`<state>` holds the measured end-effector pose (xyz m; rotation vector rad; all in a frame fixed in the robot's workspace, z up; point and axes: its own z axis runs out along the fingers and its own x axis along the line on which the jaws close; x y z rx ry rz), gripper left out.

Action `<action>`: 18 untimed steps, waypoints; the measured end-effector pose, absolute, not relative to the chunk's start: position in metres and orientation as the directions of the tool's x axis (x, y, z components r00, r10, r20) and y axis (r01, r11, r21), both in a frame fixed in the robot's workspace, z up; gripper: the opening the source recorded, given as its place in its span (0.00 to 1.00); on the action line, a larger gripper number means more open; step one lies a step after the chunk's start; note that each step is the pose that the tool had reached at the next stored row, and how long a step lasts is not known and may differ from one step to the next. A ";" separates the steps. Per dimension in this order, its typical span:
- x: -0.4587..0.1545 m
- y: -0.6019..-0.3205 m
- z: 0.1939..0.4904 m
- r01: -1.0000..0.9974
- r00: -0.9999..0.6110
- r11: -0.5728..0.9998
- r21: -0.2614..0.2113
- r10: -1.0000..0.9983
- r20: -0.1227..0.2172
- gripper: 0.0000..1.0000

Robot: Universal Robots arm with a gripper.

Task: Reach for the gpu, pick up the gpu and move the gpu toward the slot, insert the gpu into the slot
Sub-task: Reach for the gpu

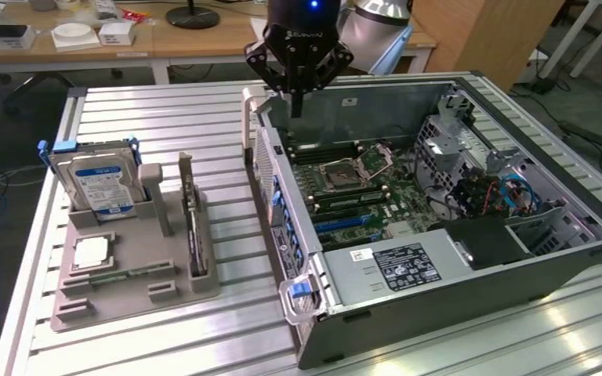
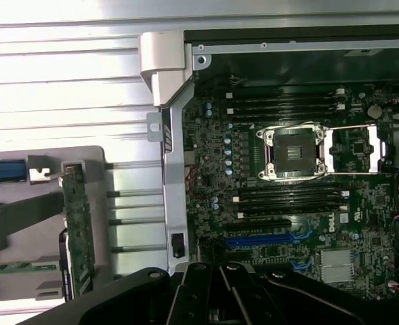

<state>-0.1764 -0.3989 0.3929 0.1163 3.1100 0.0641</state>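
While I watch the exterior view, the gripper [image 1: 295, 110] hangs over the far corner of the open case [image 1: 469, 274], its fingers [image 1: 295, 98] pinched together on nothing. The gpu [image 1: 189, 210] stands on edge in the grey holder [image 1: 134, 301] on the tabletop [image 1: 175, 117], well apart from the gripper and toward the exterior view's left of the case. A hard drive [image 1: 96, 184] stands upright in the same holder, with a chip [image 1: 92, 252] lying flat in front of it. Inside the case I see the motherboard [image 1: 385, 192], and on it the blue slot [image 1: 345, 224] sits bare. From the wrist view, the gripper [image 2: 219, 298] is a dark mass at the frame edge, the gpu [image 2: 79, 227] sits outside the case wall, and the slot [image 2: 263, 240] lies near the open socket [image 2: 294, 152].
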 end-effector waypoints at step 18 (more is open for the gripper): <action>-0.190 -0.399 0.393 0.074 -0.997 0.996 0.042 0.075 -0.027 0.10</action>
